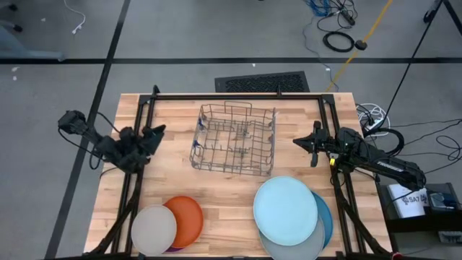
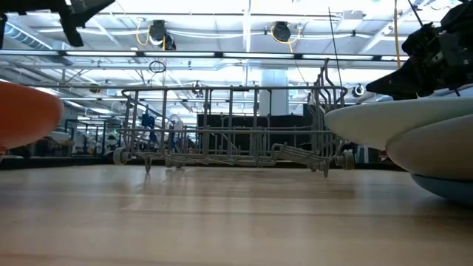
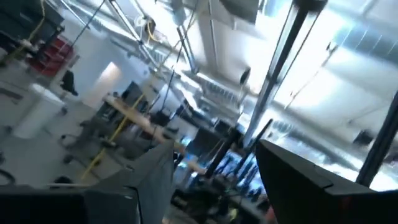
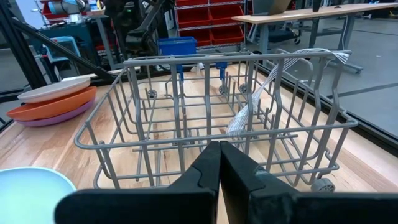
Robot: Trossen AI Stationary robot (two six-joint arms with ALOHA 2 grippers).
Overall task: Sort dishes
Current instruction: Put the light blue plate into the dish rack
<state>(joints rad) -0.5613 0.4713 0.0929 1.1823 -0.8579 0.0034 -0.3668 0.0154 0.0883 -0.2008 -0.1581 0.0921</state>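
Looking down from above, you get a light wooden desk sitting on a grey floor with black tape lines, plus a dark vent grate just past the desk's top edge and a bunch of cables in the upper right of the frame. The low view shows a big workshop behind it all, with ceiling ducts and bright lights.

At the left of the frame, the left gripper hangs over the desk's left edge with its fingers about half open, nothing between them. Below it, lower left, is a small stack: an off-white plate on top, an orange plate peeking out beside it, and a sliver of purple plate underneath.

Middle of the frame, the grey wire rack stands empty.

Lower right is the big stack: a light blue plate on top, a darker blue plate sticking out on its right, and a pale grey plate at the bottom edge. Above that, the right gripper is closed on nothing, pointing at the rack.
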